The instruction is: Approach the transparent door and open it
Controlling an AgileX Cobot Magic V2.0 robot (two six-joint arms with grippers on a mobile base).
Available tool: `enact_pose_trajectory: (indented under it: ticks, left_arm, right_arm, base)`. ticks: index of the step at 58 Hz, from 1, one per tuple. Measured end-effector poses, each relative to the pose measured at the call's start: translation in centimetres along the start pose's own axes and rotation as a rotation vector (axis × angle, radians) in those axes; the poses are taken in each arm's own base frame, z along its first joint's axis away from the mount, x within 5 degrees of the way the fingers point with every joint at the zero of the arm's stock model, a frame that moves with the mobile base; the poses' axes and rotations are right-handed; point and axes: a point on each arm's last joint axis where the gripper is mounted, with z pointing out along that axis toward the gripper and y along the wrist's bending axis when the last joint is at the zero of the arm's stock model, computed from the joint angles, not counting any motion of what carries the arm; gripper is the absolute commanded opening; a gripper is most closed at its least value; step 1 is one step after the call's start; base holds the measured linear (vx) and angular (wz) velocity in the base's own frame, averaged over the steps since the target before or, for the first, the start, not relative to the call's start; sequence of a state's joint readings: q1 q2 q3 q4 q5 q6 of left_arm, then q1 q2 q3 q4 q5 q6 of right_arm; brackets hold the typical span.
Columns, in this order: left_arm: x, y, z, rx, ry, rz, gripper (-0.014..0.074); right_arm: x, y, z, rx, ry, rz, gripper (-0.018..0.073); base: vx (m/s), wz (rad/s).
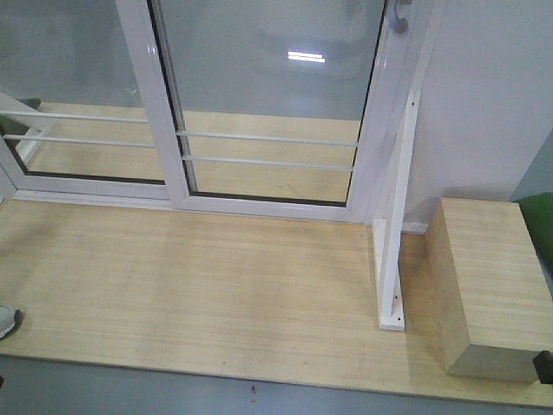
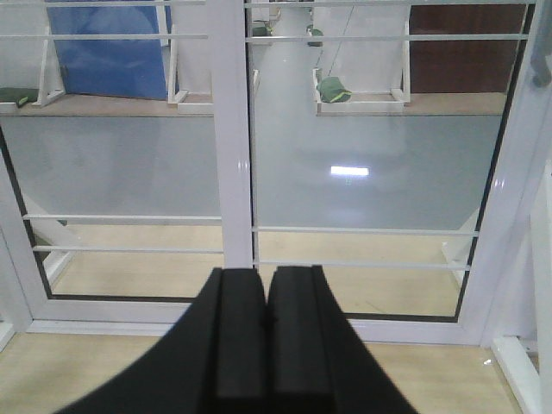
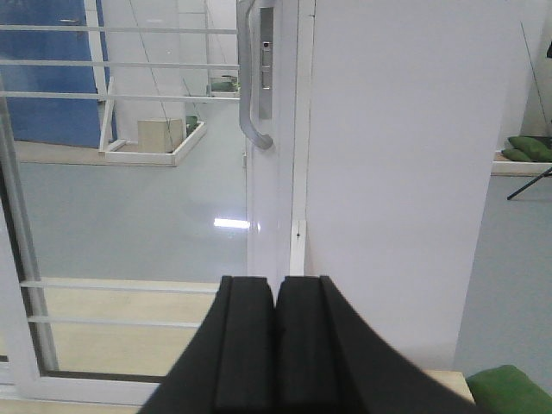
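We're short of the transparent door [image 1: 272, 69], left gripper [image 2: 265, 332] & right gripper [image 3: 276, 341] both pinched together; if right doesn't part first it'll prob. glance off the handle [image 3: 247, 86] (reach unclear).

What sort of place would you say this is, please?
Probably an indoor robot-test mock-up: the transparent door stands on a wooden platform, held by a white brace, with similar platforms visible beyond the glass.
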State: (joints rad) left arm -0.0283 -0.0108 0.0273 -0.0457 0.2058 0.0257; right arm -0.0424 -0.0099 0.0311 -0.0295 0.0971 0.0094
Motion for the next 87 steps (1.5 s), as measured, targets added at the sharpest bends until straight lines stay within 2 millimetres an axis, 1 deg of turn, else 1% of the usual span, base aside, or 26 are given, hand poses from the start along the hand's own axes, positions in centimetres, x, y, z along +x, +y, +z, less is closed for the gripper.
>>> enact_pose_trajectory:
  ticks: [53, 74, 80, 85, 87]
  left_arm:
    - [0.00, 0.00, 0.00, 0.000, 0.000, 0.000, -0.0006]
    - [0.00, 0.00, 0.00, 0.000, 0.000, 0.000, -0.0006]
    - [0.14, 0.00, 0.02, -0.001, 0.011, -0.002, -0.0006]
    - [-0.08, 0.00, 0.13, 0.001, -0.005, 0.002, -0.0006]
    - [0.01, -0.01, 0.18, 0.003, 0.007, 0.003, -0.0006]
  right_arm:
    - [0.00, 0.00, 0.00, 0.000, 0.000, 0.000, -0.0005]
    - [-0.01, 0.00, 0.00, 0.000, -0.001, 0.000, -0.0005]
    - [0.18, 0.01, 0.01, -0.001, 0.014, 0.000, -0.0005]
    - [-0.25, 0.01, 0.05, -0.001, -0.016, 0.000, -0.0005]
    - [-0.13, 0.01, 0.08, -0.001, -0.006, 0.000, -0.0005]
  base:
    - [0.38, -0.04]
    - [0.23, 0.04]
    - [0.03, -0.13]
    - [-0.02, -0.01]
    - [-0.05, 0.04]
